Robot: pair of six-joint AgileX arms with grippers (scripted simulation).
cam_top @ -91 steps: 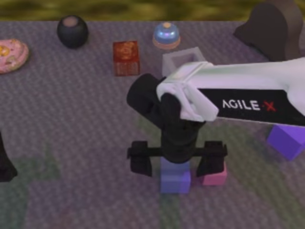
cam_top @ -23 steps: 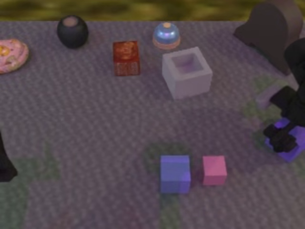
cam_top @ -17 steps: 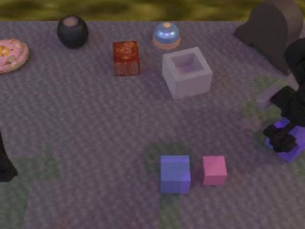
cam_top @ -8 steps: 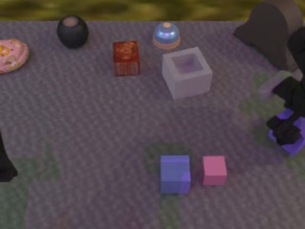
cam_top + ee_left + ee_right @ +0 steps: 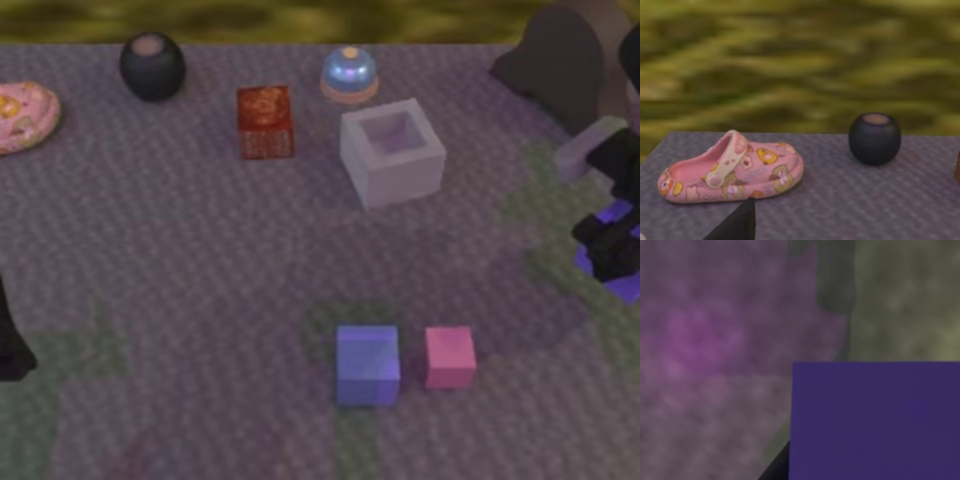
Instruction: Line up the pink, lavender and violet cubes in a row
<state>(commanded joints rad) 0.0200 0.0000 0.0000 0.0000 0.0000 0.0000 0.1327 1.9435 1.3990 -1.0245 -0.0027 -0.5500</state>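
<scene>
Lifted since a moment ago, our right tool (image 5: 610,245) grips the violet cube (image 5: 622,285) near the worktop's (image 5: 200,260) right edge; lavender cube (image 5: 367,364) and pink cube (image 5: 450,356) sit side by side.

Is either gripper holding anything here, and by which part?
The right gripper holds the violet cube from above, by its sides. The left arm is parked.

The top view looks down at a slant on the counter (image 5: 200,250). The left wrist view sits low, facing level across the far left corner, sharing the black round pot (image 5: 152,66) (image 5: 874,138). The right wrist view looks closely down at the violet cube (image 5: 875,420) (image 5: 627,286).
</scene>
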